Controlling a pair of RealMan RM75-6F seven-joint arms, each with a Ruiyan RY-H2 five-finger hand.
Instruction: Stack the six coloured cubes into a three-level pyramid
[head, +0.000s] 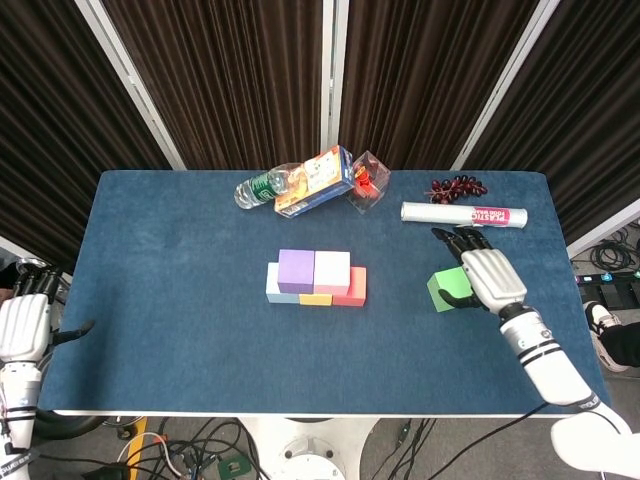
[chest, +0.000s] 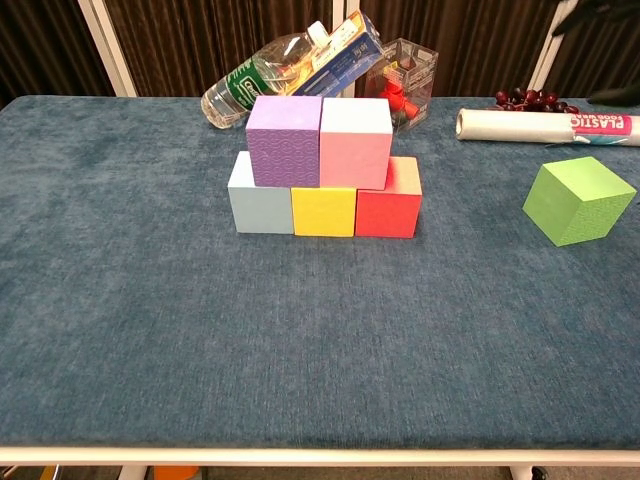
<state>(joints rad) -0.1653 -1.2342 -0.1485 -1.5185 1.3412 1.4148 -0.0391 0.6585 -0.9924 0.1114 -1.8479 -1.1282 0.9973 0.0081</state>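
Note:
Five cubes stand stacked mid-table: light blue (chest: 260, 200), yellow (chest: 323, 211) and red (chest: 390, 205) in a row, with purple (chest: 285, 140) and pink (chest: 355, 142) on top of them. The green cube (chest: 580, 200) sits alone on the cloth to the right, tilted cornerwise. In the head view my right hand (head: 487, 277) hovers over the green cube (head: 443, 290) with its fingers spread, covering the cube's right part and holding nothing. My left hand (head: 22, 325) hangs beside the table's left edge, empty, thumb out.
Along the back of the blue table (head: 180, 330) lie a water bottle (head: 262, 187), an orange and blue carton (head: 315, 180), a clear box with a red item (head: 368, 182), dark grapes (head: 457, 187) and a white plastic-wrap roll (head: 463, 214) just behind the green cube.

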